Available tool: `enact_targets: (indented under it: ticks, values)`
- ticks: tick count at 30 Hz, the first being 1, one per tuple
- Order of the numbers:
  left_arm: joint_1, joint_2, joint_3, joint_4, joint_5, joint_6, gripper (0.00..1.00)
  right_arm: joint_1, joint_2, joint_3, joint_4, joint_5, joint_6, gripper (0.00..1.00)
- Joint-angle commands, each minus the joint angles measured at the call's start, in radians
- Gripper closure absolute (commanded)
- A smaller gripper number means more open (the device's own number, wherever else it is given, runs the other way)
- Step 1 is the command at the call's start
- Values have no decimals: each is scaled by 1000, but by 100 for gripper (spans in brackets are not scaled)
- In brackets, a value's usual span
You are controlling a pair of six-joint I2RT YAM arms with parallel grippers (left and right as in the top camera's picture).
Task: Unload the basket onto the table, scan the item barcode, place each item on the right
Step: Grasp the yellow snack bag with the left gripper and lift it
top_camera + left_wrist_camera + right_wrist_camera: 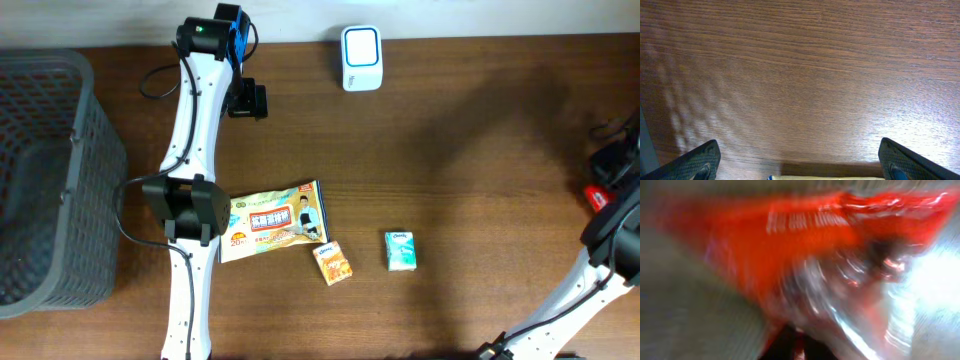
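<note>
A shiny red packet (805,235) fills the badly blurred right wrist view. In the overhead view only a bit of the red packet (597,196) shows at the table's right edge. My right gripper (796,347) has its dark fingers close together at the bottom of its view, with a red strip of the packet between them. From above, the right gripper (607,178) is mostly cut off by the frame edge. The white scanner (360,45) stands at the back centre. My left gripper (799,145) hangs open over bare wood, with nothing between its fingers.
A yellow snack packet (275,222) lies by my left gripper (195,215); the yellow packet's edge (830,177) shows low in the left wrist view. A small orange box (332,263) and a green-white box (400,250) lie near the front. A grey mesh basket (50,180) fills the left side.
</note>
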Motion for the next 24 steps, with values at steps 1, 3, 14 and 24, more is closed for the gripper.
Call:
enact_targets:
  ticks: [1, 3, 14, 24]
  values:
    - [1, 5, -4, -2, 21, 8, 1, -17, -68, 60, -60, 2, -2, 86]
    - [1, -32, -4, -2, 118, 108, 1, -20, -186, 164, -143, -3, -2, 80]
    - [0, -519, -293, -2, 296, 133, 1, 270, -517, 187, -431, -600, -2, 1]
    - [-2, -790, -1126, 159, 296, 125, 1, 353, -517, 187, -424, -600, -2, 1]
